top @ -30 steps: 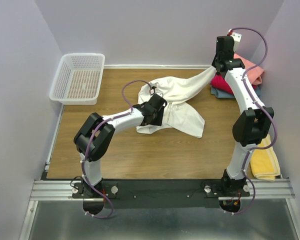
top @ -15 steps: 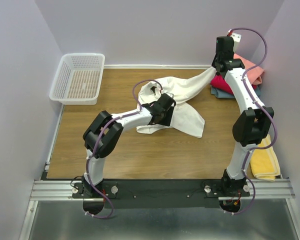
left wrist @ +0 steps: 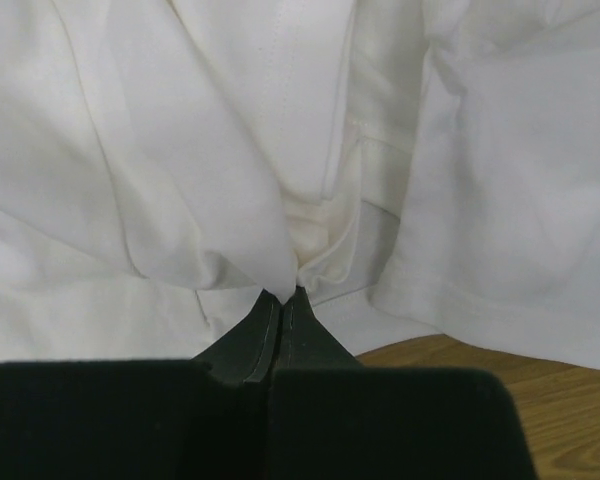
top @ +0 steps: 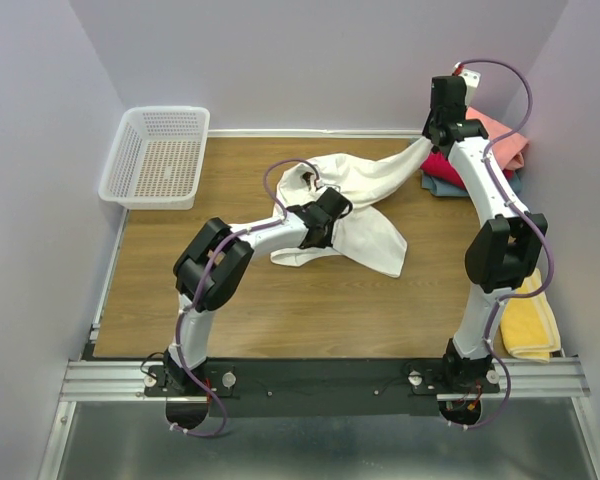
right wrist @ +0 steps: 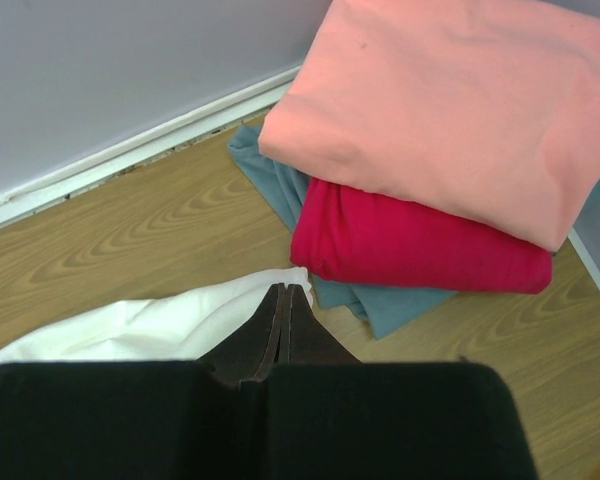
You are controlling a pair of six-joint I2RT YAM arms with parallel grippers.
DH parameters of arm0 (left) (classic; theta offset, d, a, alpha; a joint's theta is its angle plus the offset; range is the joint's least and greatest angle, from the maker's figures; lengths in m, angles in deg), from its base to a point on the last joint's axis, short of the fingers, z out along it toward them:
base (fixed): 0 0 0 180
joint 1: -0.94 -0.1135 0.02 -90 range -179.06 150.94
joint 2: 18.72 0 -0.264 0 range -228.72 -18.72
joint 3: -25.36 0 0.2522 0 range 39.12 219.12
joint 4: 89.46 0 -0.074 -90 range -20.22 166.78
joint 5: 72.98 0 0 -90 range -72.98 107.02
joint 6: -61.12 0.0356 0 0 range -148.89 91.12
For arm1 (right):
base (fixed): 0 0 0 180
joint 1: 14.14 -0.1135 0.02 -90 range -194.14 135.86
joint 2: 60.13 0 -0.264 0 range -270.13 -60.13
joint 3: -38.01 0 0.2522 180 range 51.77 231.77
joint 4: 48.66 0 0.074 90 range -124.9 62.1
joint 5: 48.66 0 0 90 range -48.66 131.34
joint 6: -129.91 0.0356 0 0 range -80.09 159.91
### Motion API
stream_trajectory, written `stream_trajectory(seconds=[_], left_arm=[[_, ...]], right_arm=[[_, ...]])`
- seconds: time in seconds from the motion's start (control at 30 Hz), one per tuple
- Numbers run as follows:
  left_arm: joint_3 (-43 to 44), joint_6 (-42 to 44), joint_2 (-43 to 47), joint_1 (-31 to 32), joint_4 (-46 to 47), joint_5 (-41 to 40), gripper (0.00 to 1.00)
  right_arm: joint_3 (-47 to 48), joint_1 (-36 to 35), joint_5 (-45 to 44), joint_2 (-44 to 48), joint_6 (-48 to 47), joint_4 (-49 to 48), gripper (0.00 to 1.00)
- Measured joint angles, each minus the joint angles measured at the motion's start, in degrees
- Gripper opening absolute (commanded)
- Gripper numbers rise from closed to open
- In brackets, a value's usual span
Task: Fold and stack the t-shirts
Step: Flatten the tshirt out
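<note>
A large white t-shirt (top: 365, 205) lies crumpled on the wooden table, stretched toward the back right. My left gripper (left wrist: 283, 296) is shut on a fold of this white cloth (left wrist: 230, 180) near its middle. My right gripper (right wrist: 286, 292) is shut on a corner of the same white shirt (right wrist: 160, 325), held up beside the stack. The stack at the back right has a salmon-pink folded t-shirt (right wrist: 450, 110) on top, a crimson one (right wrist: 420, 250) under it and a grey-blue one (right wrist: 380, 300) at the bottom. No floral print shows.
A white mesh basket (top: 158, 157) stands at the back left corner. A yellow cloth (top: 532, 325) lies folded at the table's front right corner. Lavender walls close the back and both sides. Bare wood (top: 280, 310) shows in front of the shirt.
The left gripper moved right over the white shirt and closed on a fold of it. The right gripper stayed shut on the shirt's corner, which hangs slightly lower.
</note>
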Motion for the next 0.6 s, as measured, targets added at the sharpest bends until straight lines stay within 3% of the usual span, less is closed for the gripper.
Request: stream_trajectory(seconds=[0.17,0.37,0.6], left_arm=[[0.0,-0.9,1.9,0.0,-3.2,-2.6,0.00],[1.1,-2.7,10.8,-1.1,-10.1,-9.6,0.00],[10.1,-3.3,21.7,-7.9,-16.3,-18.3,0.00]], right_arm=[[-0.1,0.0,0.0,0.0,0.0,0.0,0.01],[-0.1,0.3,-0.5,0.1,-0.1,0.0,0.01],[-0.1,2.5,-2.0,3.0,-0.7,0.5,0.01]])
